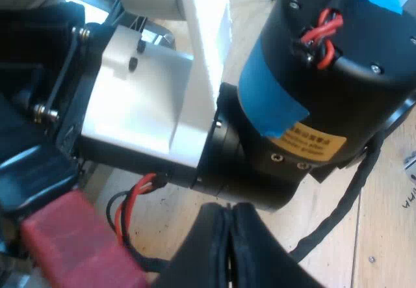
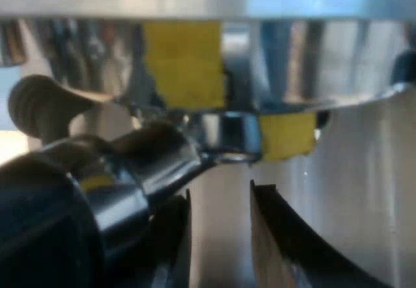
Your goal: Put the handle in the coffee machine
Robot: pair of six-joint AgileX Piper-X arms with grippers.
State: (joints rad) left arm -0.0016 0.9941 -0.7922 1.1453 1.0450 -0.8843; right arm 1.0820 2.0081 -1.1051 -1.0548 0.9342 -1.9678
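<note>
The metal holder [image 2: 227, 138] is seen pressed up under the front of the espresso machine [image 2: 338, 67].
Its metal cup is set against the underside of the machine's chrome ring, close to two yellow patches [image 2: 185, 60], and its dark handle [image 2: 130, 171] is angled away across one finger of the right gripper [image 2: 221, 194]. That gripper's fingers are spread apart, the pale machine front is seen through the gap, and nothing is gripped between the tips. Whether the holder is locked in cannot be told. The left gripper [image 1: 227, 213] is pressed fully closed on nothing, above a pale wooden table [image 1: 390, 203] and close to the right arm's wrist [image 1: 312, 106]. A red block [image 1: 78, 242] is seen beside that arm; whether it is the handle's end cannot be told.
</note>
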